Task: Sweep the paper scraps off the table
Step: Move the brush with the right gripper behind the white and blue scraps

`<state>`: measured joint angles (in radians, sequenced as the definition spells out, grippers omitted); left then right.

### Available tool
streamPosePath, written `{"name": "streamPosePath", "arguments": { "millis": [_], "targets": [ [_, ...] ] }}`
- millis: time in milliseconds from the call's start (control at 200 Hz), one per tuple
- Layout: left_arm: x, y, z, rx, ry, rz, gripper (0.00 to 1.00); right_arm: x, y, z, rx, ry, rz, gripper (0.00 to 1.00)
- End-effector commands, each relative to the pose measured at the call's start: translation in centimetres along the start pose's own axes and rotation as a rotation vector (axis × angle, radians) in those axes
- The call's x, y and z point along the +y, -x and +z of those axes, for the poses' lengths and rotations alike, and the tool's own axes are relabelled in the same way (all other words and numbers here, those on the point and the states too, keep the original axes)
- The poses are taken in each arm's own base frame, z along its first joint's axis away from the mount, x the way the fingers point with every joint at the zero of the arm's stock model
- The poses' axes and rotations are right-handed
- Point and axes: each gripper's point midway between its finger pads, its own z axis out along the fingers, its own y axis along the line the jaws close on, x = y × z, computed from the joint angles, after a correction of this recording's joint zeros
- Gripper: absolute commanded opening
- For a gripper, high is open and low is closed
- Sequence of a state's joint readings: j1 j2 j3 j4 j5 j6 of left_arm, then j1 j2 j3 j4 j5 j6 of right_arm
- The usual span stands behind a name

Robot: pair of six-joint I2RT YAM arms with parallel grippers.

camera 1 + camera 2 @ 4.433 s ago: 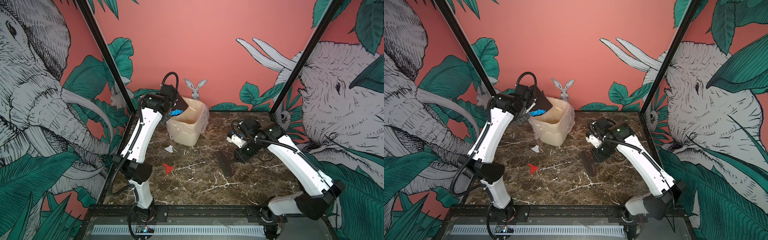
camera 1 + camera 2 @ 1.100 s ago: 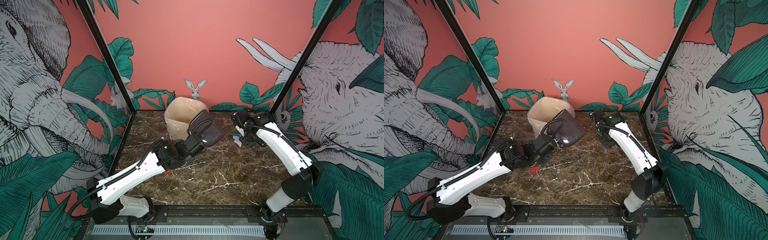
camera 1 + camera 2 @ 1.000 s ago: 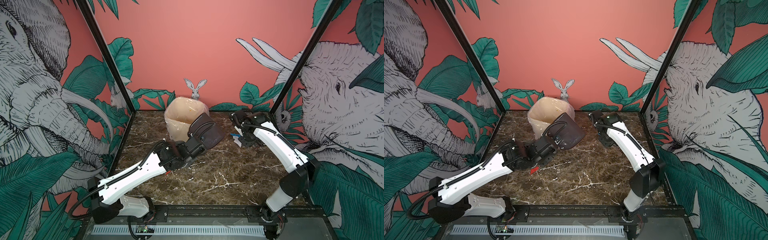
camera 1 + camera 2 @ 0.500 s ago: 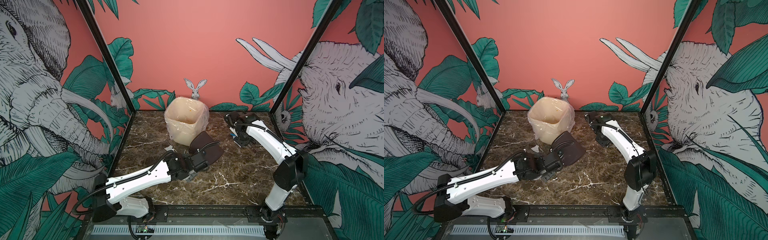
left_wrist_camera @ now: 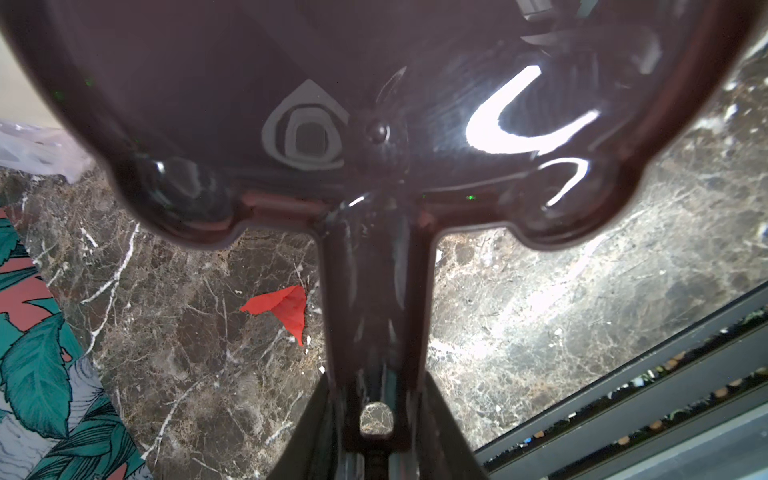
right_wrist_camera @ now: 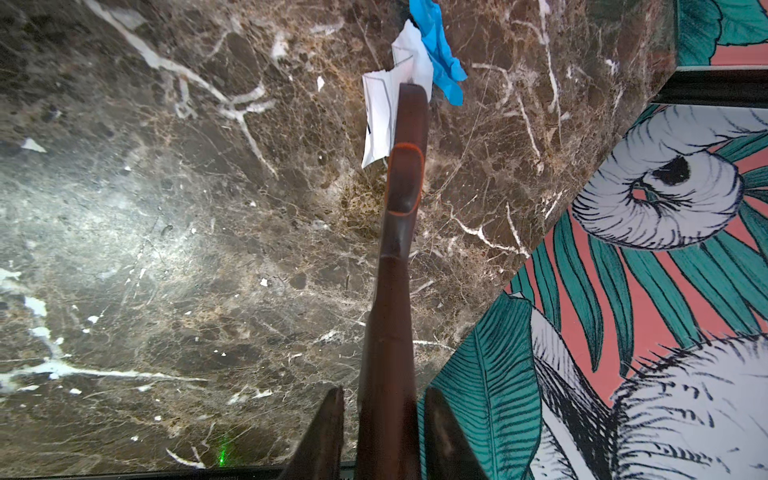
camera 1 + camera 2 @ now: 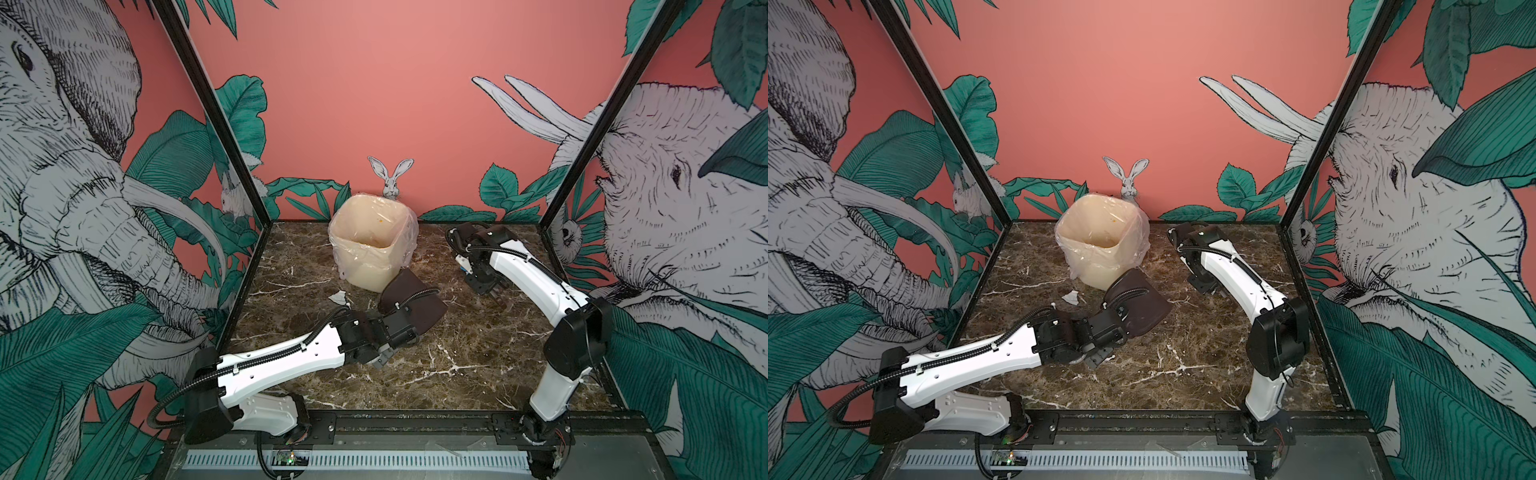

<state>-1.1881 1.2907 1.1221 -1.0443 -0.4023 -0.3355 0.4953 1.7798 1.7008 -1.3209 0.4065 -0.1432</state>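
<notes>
Left claw [image 5: 376, 415]: narrow, clamped on the handle of the dustpan [image 7: 417, 300].
Right claw [image 6: 384, 419]: narrow, clamped on the handle of the brush [image 6: 403, 199].
Dustpan: dark brown, tilted, just in front of the bin [image 7: 368, 270]; contact with the surface [image 7: 478, 357] cannot be told.
Brush: held low over the surface near its right rear corner, far end at the white scrap [image 6: 380, 112].
White scrap: creased, on the surface, partly under the brush end.
Blue scrap [image 6: 440, 54]: on the surface, touching the white scrap, just beyond the brush end.
Red scrap [image 5: 282, 309]: on the surface, just beside the dustpan handle in the left wrist view.
Stray scrap [image 7: 337, 297]: pale, on the surface near the bin's foot, left of the dustpan in both top views.
Bin: cream, upright, lined with a clear bag, at the rear middle of the surface.
</notes>
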Motion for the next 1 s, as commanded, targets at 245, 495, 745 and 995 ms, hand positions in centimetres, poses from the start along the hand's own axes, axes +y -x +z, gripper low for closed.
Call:
{"name": "streamPosePath", "arguments": {
  "millis": [245,495,745,995],
  "targets": [
    [0.0,-1.0,0.2,0.013,0.005,-0.051,0.0,2.7,0.1,-1.0,-0.004,0.052,-0.078,0.0],
    [-0.2,-1.9,0.8,0.05,0.007,-0.04,0.0,5.5,0.1,-4.5,-0.07,0.14,-0.125,0.0],
    [-0.8,-2.0,1.6,0.074,-0.001,-0.018,0.0,1.9,0.0,-7.3,-0.109,-0.005,-0.088,0.0],
    [-1.9,-2.4,2.7,0.118,-0.021,0.012,0.0,1.4,2.8,-4.7,-0.08,-0.054,-0.093,0.0]
  ]
}}
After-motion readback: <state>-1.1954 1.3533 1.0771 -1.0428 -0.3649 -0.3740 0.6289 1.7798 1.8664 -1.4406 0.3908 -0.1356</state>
